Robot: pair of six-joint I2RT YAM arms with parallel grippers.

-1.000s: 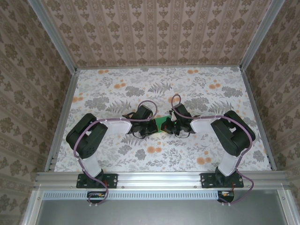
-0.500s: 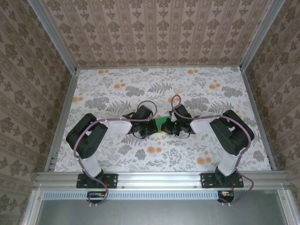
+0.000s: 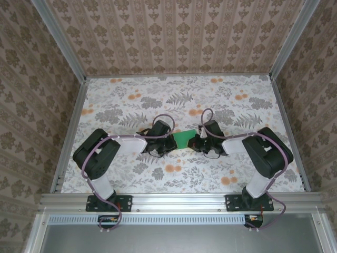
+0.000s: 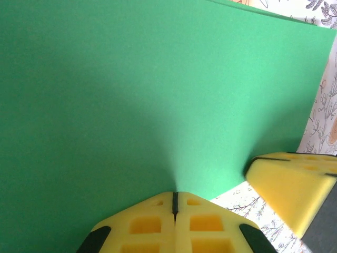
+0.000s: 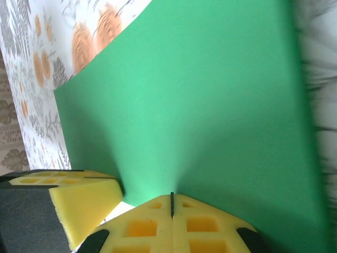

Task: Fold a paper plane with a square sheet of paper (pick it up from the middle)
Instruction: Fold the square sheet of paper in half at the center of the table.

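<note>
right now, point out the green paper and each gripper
square sheet of paper [image 3: 183, 139]: top external view, middle of the green patch
left gripper [image 4: 175, 201]: left wrist view, seam between its shut yellow fingertips
right gripper [image 5: 171, 201]: right wrist view, seam between its shut yellow fingertips

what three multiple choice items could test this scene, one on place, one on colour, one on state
1. Where is the square sheet of paper?
A. at the far left corner
B. in the middle of the table, between the left fingers and the right fingers
C. inside a box

2. What colour is the sheet?
A. green
B. red
C. white

3. How do the left fingers stand?
A. wide open above the sheet
B. shut on nothing
C. shut on the sheet's edge

Answers:
1 B, the top view shows it spanning the gap mid-table.
2 A, every view shows it green.
3 C, the left wrist view shows them pressed together with the sheet coming out of the seam.
</note>
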